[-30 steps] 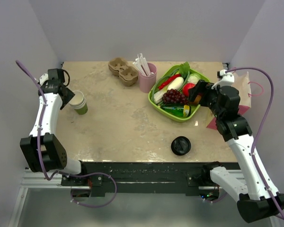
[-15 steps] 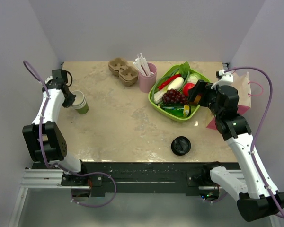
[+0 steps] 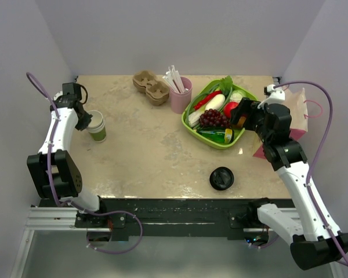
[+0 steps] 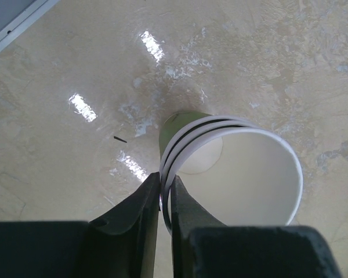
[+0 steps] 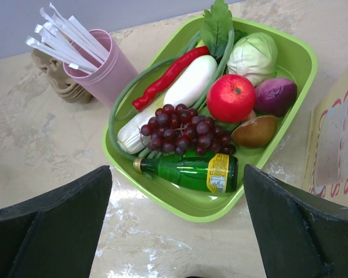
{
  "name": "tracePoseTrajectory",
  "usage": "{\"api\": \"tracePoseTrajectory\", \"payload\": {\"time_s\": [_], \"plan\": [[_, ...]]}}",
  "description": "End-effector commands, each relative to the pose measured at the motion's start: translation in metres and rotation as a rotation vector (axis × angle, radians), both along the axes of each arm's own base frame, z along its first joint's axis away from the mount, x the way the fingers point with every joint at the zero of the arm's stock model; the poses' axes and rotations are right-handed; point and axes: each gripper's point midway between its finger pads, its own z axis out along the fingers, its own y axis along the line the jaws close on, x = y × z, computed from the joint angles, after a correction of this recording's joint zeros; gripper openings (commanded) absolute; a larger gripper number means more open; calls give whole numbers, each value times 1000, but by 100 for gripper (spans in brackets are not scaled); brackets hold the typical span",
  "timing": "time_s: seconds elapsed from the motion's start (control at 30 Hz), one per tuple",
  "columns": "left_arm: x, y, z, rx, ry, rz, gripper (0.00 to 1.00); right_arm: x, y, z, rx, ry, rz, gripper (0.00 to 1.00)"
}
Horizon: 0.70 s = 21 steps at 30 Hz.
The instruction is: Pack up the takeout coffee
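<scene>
No cup with a lid on it shows, so the takeout coffee is without its lid. A lidless green cup with a white inside stands at the table's left. In the left wrist view it shows three nested white rims. My left gripper is shut on the near-left rim of this cup, one finger inside and one outside. A loose black lid lies near the front edge. My right gripper is open and empty, hovering over the right side of the green tray.
The green tray holds grapes, a green bottle, an apple and vegetables. A pink cup of white sticks and a brown cup carrier stand at the back. The pink bag lies at the right edge.
My left arm has shifted its pose a little at the cup, which stays in nearly the same spot. The right arm has not moved.
</scene>
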Motion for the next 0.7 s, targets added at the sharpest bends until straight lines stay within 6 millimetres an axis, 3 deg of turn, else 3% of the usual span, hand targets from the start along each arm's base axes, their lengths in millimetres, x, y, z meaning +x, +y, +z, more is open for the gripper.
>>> {"api": "tracePoseTrajectory", "payload": {"time_s": [0.0,0.23,0.47,0.67], "plan": [[4,7,19,23,-22,9,18,1,-5,15,-15,-25,-22,98],[3,7,24,30,-28,-1,24,3,-5,12,-18,-13,-28,98],[0,5,18,22,-3,-14,22,2,-5,12,-16,-13,-22,98],[-6,5,24,32,-20,-16,34,3,-5,11,-12,-10,-29,98]]}}
